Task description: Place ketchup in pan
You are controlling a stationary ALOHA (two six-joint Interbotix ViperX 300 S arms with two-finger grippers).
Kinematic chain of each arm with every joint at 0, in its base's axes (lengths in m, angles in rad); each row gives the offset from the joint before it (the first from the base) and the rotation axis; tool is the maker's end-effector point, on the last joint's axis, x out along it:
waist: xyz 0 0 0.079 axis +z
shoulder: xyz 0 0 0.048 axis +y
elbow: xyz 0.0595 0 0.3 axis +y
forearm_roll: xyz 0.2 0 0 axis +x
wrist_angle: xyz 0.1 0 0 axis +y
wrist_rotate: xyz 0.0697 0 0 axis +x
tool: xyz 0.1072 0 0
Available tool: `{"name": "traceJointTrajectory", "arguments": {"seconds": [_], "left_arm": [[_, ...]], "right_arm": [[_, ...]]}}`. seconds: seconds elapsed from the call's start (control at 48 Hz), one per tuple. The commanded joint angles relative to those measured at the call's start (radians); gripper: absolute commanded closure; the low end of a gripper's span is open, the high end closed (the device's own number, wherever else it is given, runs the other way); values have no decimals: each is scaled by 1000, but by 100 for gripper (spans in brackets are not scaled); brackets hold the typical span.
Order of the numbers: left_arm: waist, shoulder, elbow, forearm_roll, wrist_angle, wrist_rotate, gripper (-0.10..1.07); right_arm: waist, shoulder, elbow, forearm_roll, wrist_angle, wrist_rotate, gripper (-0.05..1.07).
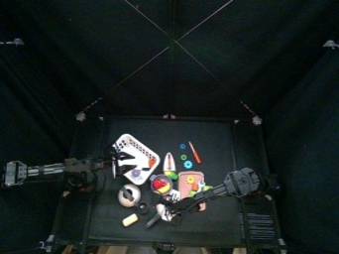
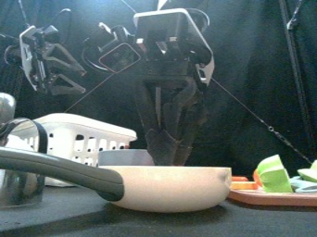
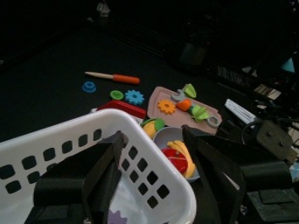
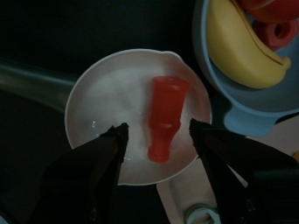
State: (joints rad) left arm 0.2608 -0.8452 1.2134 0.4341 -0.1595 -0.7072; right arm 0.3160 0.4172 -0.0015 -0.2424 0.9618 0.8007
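The small round pan [image 4: 122, 105], whitish inside, lies right below my right gripper [image 4: 170, 166]. A red ketchup bottle [image 4: 163, 118] lies flat inside the pan. The right jaws stand wide apart on either side of the bottle and do not touch it. In the front view the pan [image 2: 173, 190] sits near, its grey handle pointing left, and the right gripper [image 2: 168, 130] hangs straight above it. My left gripper [image 3: 152, 175] is open and empty over a white slotted basket [image 3: 70, 166]. It rests at the table's left [image 1: 103, 169].
A blue dish [image 4: 239, 96] with a yellow banana [image 4: 246, 52] sits beside the pan. A tray of toy vegetables [image 2: 275, 180] stands at the front right, and a metal pot [image 2: 13, 157] at the left. Small coloured toy gears lie mid-table.
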Motion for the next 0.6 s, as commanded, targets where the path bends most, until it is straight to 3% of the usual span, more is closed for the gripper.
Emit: {"name": "traceJointTrajectory", "arguments": {"seconds": [0.0, 0.312, 0.583], "left_arm": [[2, 3, -12, -2, -3, 2, 6], [2, 3, -11, -2, -3, 2, 6], [2, 3, -2, 0, 17, 3, 6]], "right_arm": [[2, -81, -18, -23, -2, 0, 12], [-8, -164, 49, -75, -41, 3, 12], [-60, -256, 179, -115, -135, 11, 12]]}}
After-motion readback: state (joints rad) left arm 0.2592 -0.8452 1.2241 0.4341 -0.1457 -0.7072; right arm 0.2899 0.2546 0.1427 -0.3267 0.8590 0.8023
